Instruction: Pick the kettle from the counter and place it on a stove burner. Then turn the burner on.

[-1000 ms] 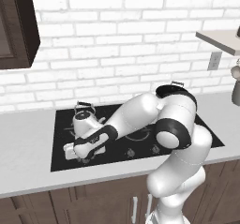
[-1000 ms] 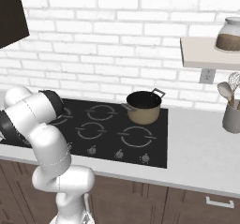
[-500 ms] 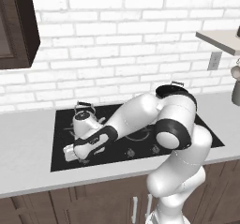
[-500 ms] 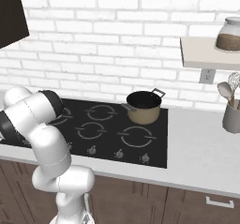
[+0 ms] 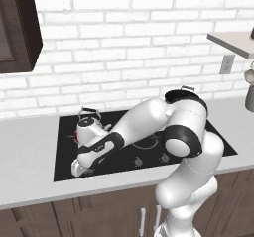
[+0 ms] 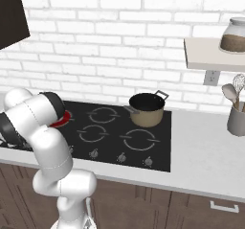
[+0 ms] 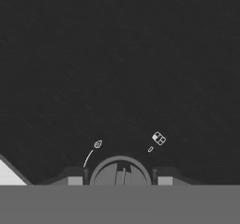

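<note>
The silvery-white kettle (image 5: pixel 89 128) stands upright on the rear left ring of the black cooktop (image 5: pixel 64 154). A red glow (image 6: pixel 60 121) shows at that ring, by the kettle's base. My arm reaches down past the kettle to the cooktop's front left edge, where the gripper (image 5: pixel 78 169) hangs low. In the hand view a round grey knob (image 7: pixel 120 171) sits between the two spread fingertips of the gripper (image 7: pixel 120 180), over the black cooktop (image 7: pixel 117 54). The widest grey ring (image 6: pixel 139 140) lies bare at front right.
A tan pot (image 6: pixel 147 109) with a dark inside stands on the rear right ring. More knobs (image 6: pixel 122 157) line the cooktop's front. The grey-white counter (image 6: pixel 206 151) runs to a utensil holder (image 6: pixel 236 118). A wall shelf (image 6: pixel 210 55) carries a jar (image 6: pixel 234 34).
The hand has twisted about its own axis at the cooktop's front left edge. Kettle and pot have not moved.
</note>
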Available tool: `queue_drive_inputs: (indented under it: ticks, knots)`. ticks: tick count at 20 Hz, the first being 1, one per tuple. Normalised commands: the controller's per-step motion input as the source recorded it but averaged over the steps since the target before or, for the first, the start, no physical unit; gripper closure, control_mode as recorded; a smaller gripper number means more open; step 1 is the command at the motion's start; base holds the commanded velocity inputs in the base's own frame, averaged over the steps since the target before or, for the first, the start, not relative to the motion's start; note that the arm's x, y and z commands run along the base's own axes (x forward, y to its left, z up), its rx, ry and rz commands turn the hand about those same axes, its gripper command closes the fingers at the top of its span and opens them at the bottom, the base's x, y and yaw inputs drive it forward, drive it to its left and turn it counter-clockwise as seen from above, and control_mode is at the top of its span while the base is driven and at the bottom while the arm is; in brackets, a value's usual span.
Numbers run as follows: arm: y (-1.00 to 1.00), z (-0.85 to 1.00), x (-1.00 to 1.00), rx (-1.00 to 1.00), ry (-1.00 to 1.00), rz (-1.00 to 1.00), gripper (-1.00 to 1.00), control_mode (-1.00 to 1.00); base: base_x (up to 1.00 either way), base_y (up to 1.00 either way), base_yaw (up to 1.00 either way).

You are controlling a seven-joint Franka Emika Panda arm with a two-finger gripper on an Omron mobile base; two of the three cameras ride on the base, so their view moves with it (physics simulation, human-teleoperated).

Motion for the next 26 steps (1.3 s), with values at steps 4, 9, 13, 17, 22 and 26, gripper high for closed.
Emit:
queue_drive_inputs:
  ticks: [4,9,13,17,22,26]
  knots:
    - [0.0,-0.03,-0.11,-0.09,0.0,0.64,1.0,-1.0,0.0,0.0,0.0]
    - [0.0,-0.09,-0.08,-0.09,0.0,0.64,1.0,-1.0,0.0,0.0,0.0]
    - [0.0,-0.11,-0.04,-0.07,0.0,0.62,1.0,-1.0,0.0,0.0,0.0]
    - [0.0,-0.17,0.0,-0.05,0.0,0.62,1.0,-1.0,0.0,0.0,0.0]
    - [0.0,-0.06,0.0,-0.03,0.0,0.63,1.0,-1.0,0.0,0.0,0.0]
    - [0.0,-0.04,0.0,-0.03,0.0,0.64,1.0,-1.0,0.0,0.0,0.0]
